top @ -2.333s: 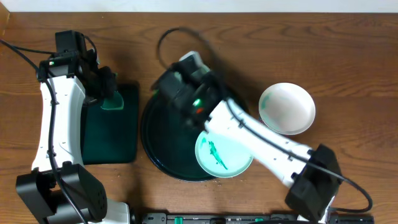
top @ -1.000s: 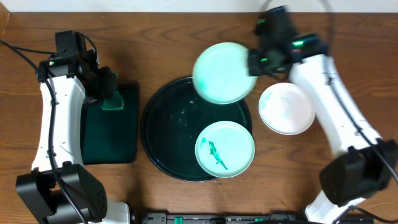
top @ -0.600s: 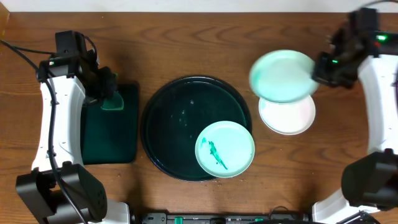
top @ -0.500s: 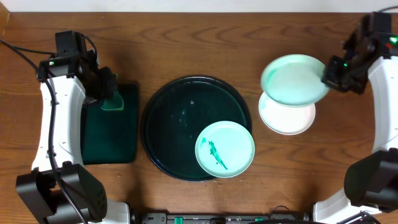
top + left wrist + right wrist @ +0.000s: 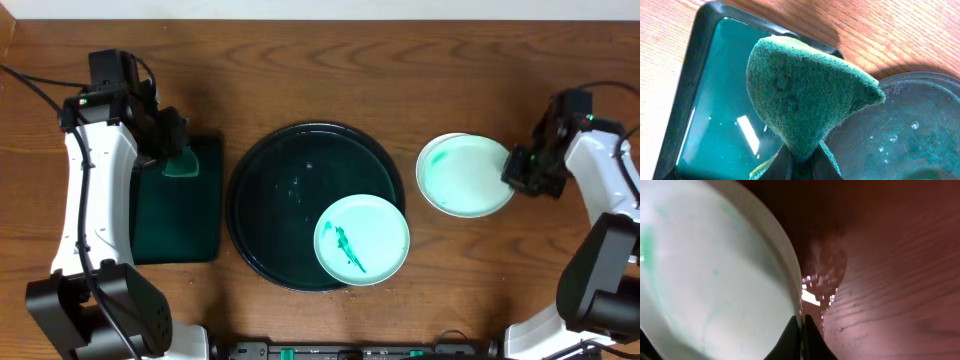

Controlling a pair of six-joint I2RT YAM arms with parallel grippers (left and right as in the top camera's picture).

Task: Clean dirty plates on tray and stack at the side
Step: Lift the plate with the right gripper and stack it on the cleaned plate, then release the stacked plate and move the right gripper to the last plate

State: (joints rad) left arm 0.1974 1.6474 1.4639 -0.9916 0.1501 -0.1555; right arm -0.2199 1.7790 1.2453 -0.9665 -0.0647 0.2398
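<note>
The round black tray (image 5: 270, 200) holds one mint plate (image 5: 362, 240) with a green scribble at its lower right. To the right of the tray, a second mint plate (image 5: 462, 175) lies on top of the white plate (image 5: 428, 152), whose rim just shows. My right gripper (image 5: 518, 168) is shut on this mint plate's right rim (image 5: 790, 275). My left gripper (image 5: 172, 150) is shut on a green sponge (image 5: 800, 95) above the rectangular green tray (image 5: 180, 215).
The rectangular dark green tray (image 5: 705, 105) holds shallow water. The black tray's wet surface (image 5: 910, 130) shows at the right of the left wrist view. Bare wooden table (image 5: 470, 270) lies around the plates.
My right gripper carried the mint plate from above the black tray rightward and lowered it onto the white plate. The left arm has not moved.
</note>
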